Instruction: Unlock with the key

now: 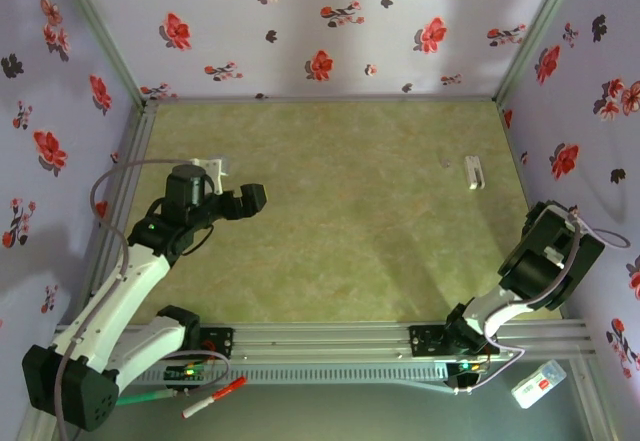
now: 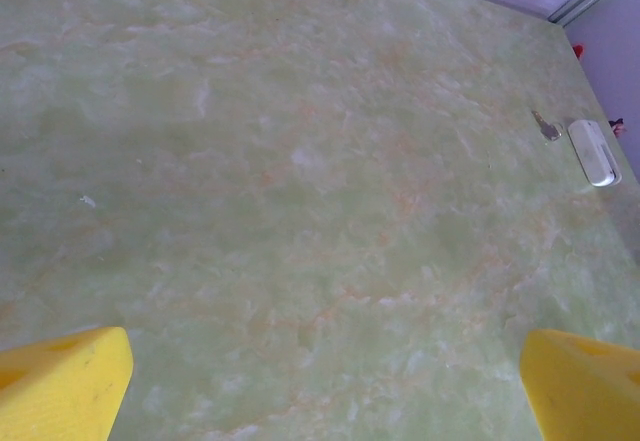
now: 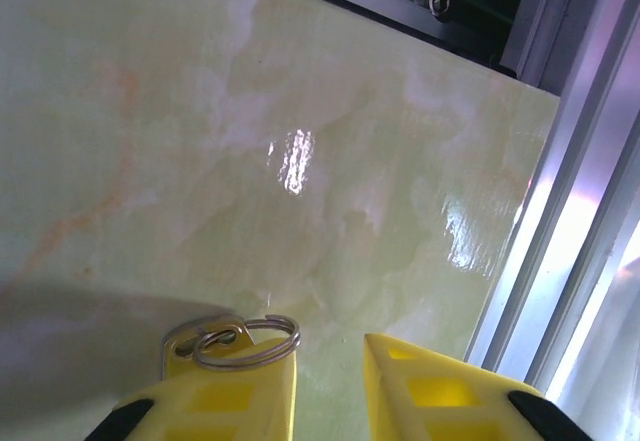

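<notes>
Nearest me, at the near right corner of the table [image 1: 340, 261], the right gripper [image 3: 330, 361] hangs low over the surface, tucked under its own folded arm. Its yellow jaws stand a narrow gap apart, with bare table showing between them. A key ring [image 3: 246, 339] with a flat metal tab on it, most likely the key, lies against the tip of one finger, not between the two. I judge that nothing is clamped yet. The pose suits a pick-up off the table. Room is tight here: the metal frame [image 3: 565, 211] along the right edge runs just beside the other finger, and the near rail [image 1: 330, 339] is close by.

Over by the left edge, the left gripper [image 2: 325, 371] hovers above the table with its jaws spread wide and nothing in them. It is aimed across the middle, as if waiting to steady something, and it has open table all the way ahead.

Farthest off, by the right edge toward the far right corner, the white lock [image 1: 474, 172] lies flat. A small metal bit [image 1: 446, 163] sits just beside it, too small to name. Between ring and lock the surface along the right edge is bare.
</notes>
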`<state>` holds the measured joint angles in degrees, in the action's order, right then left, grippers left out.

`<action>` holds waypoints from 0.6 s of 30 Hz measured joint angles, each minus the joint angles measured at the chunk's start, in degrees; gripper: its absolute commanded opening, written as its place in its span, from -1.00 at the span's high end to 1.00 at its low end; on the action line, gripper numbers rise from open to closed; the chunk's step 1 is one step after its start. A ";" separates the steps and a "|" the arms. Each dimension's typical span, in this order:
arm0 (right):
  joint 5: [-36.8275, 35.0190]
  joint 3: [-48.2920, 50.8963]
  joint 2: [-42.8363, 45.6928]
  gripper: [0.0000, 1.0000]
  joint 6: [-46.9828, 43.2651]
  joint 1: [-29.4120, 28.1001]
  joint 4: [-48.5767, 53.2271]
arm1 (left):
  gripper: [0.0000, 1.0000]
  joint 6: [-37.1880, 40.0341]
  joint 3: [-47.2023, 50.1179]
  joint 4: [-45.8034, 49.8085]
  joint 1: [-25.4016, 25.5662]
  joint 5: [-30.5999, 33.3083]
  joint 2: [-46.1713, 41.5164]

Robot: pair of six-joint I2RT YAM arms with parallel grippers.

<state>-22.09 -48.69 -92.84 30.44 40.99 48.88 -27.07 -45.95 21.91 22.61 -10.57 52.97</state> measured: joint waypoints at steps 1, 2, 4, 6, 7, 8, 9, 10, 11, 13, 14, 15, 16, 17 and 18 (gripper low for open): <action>0.00 0.00 -0.17 0.53 -0.02 0.00 -0.17 | -0.99 0.00 0.00 0.00 0.00 0.00 0.00; 0.02 0.00 -0.35 0.58 -0.02 0.00 -0.39 | -0.99 0.00 0.00 0.00 0.00 0.00 0.00; 0.11 0.00 -0.57 0.62 -0.15 0.00 -0.90 | -0.99 0.00 0.00 0.00 0.00 -0.02 0.02; 0.55 0.00 -0.57 0.62 -0.28 0.00 -1.27 | -0.99 0.00 0.00 0.00 0.00 0.00 0.07; 0.87 0.00 -0.57 0.62 -0.31 0.00 -1.42 | -0.99 0.00 0.00 0.00 0.00 0.00 0.13; 1.16 0.00 -0.57 0.62 -0.28 0.00 -1.55 | -0.99 0.00 0.02 -0.02 0.02 -0.02 0.24; 1.38 0.00 -0.57 0.62 -0.26 0.00 -1.70 | -0.99 0.00 0.04 -0.02 0.00 -0.02 0.33; 1.55 0.07 -0.57 0.62 -0.22 0.00 -2.03 | -0.99 0.00 0.04 0.02 0.00 -0.02 0.44; 1.84 0.13 -0.55 0.62 -0.17 -0.04 -2.27 | -0.99 0.00 0.04 0.00 0.00 -0.02 0.48; 2.54 0.61 -0.37 0.61 0.22 -0.55 -2.82 | -0.99 0.00 0.04 0.00 0.00 -0.02 0.50; 2.51 0.94 -0.22 0.60 0.50 -0.94 -3.17 | -0.99 0.00 0.04 0.00 0.00 -0.02 0.50; 2.51 1.18 -0.04 0.59 0.96 -1.38 -3.39 | -0.99 0.00 0.04 0.00 0.00 -0.02 0.50; 2.54 1.38 0.07 0.58 1.49 -1.86 -3.56 | -0.99 0.00 0.04 0.00 0.02 -0.02 0.52; 2.54 1.53 0.15 0.58 2.14 -2.40 -3.67 | -0.99 0.00 0.04 -0.02 0.00 -0.02 0.57; 2.51 1.55 0.17 0.56 2.67 -2.91 -3.67 | -0.99 0.00 0.04 0.00 0.00 -0.02 0.63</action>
<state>-19.57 -47.13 -92.66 33.10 38.09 45.21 -27.07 -45.91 21.91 22.61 -10.59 53.60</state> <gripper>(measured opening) 0.209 0.997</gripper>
